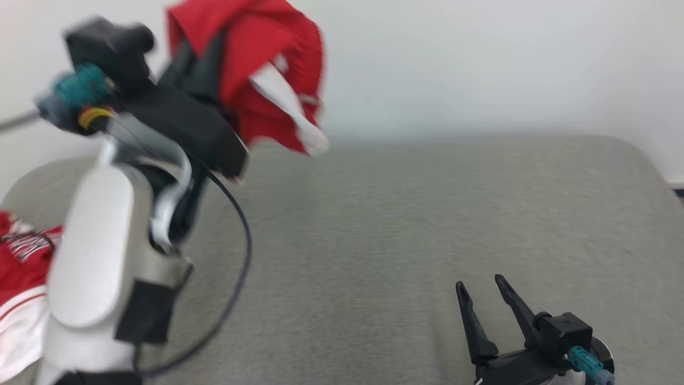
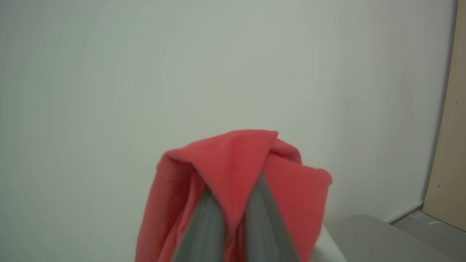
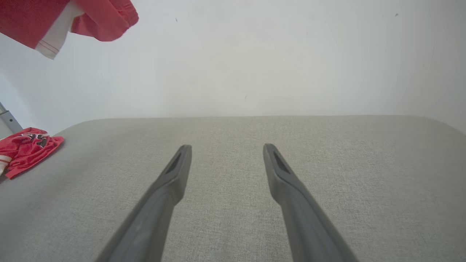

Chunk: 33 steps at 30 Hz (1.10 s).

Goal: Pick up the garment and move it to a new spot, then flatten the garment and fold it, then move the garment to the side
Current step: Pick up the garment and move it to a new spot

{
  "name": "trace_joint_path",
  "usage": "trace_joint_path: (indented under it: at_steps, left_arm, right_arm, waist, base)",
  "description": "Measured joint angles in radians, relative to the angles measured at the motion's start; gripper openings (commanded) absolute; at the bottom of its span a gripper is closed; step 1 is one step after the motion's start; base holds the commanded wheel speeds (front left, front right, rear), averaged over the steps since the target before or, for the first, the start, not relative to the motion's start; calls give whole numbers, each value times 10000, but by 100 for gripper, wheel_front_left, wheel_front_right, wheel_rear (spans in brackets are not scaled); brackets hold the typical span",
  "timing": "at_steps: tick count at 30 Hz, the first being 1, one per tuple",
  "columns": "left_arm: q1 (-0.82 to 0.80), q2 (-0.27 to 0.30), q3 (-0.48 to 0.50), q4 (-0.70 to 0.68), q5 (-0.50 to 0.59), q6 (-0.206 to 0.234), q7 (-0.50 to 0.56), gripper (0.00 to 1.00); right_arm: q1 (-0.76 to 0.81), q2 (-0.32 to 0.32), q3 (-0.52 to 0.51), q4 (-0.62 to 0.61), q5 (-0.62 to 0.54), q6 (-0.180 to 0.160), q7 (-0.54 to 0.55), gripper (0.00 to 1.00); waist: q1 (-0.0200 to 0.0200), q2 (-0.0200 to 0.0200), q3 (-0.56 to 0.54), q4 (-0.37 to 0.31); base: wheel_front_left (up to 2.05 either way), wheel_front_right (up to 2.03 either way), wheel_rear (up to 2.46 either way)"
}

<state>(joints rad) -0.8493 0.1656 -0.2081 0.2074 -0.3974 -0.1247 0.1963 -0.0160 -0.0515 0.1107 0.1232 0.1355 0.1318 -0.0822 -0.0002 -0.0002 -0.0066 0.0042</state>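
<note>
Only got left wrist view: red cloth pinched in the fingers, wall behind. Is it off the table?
Observer: Yes. In the right wrist view the garment hangs well above the table.
Operator: Right arm?
Observer: In the head view the right gripper is open and empty, low over the table's near right part.
Operator: Anything else on the table?
Observer: Yes. A second red garment lies crumpled at its left edge.

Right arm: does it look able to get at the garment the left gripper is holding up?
Likely yes. The right gripper is open and low over the table; the garment hangs free from the shut left gripper, its white-trimmed end toward the right side, with nothing seen between them.
</note>
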Motion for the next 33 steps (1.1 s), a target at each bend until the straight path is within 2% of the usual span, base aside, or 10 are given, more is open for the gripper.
trace_joint_path:
  at_steps: [3, 11, 15, 17, 18, 19, 20, 26, 29, 33]
  left_arm:
    - [1096, -318, -247, -629, -196, 40, -221, 0]
    - [3074, -568, -548, -658, -272, 330, -823, 0]
    - [3799, -600, -1064, 107, -113, 280, -1170, 0]
    - [4183, -485, -1452, 1131, 84, 194, -1312, 0]
    - [4208, -458, -1580, 1463, 161, 190, -1383, 15]
    - [4207, -428, -1718, 1737, 303, 182, -1507, 92]
    - [4201, -412, -1841, 2023, 395, 173, -1674, 100]
    - [4201, -642, -2255, 3235, 575, 236, -2493, 100]
    - [4213, -671, -2320, 2995, 892, 556, -3221, 100]
    - [4688, -704, -2213, 2284, 779, 700, -3756, 100]
  right_arm:
    - [8, 0, -13, -140, -21, 0, 98, 100]
    - [2, 2, -81, -441, -75, 0, 134, 100]
    - [5, 2, 42, -543, -75, 0, 201, 100]
    - [-36, 2, 150, -566, -13, 0, 165, 100]
    - [-54, 2, 144, -558, 13, 0, 142, 100]
    - [-65, 0, 142, -543, 31, 0, 111, 100]
    - [-74, 0, 148, -506, 38, 0, 105, 100]
    - [-120, 6, 25, -372, 21, 0, 102, 100]
    - [-49, 4, -54, -372, -42, 0, 115, 100]
    - [138, 10, -180, -372, -54, 0, 174, 100]
  waist:
    - [1, 1, -76, -727]
    - [2, 1, 19, -2083]
    - [2, 2, 201, -2737]
    - [1, 2, 420, -3124]
    - [1, 2, 521, -3216]
    - [2, 2, 625, -3290]
    - [3, 3, 730, -3348]
    - [5, 4, 1025, -3420]
    - [4, 3, 992, -3256]
    - [4, 3, 845, -2898]
  base:
    - [0, 0, 0]
    - [0, 0, 0]
    - [0, 0, 0]
    - [0, 0, 0]
    - [0, 0, 0]
    - [0, 0, 0]
    - [0, 0, 0]
    - [0, 0, 0]
    - [0, 0, 0]
    - [0, 0, 0]
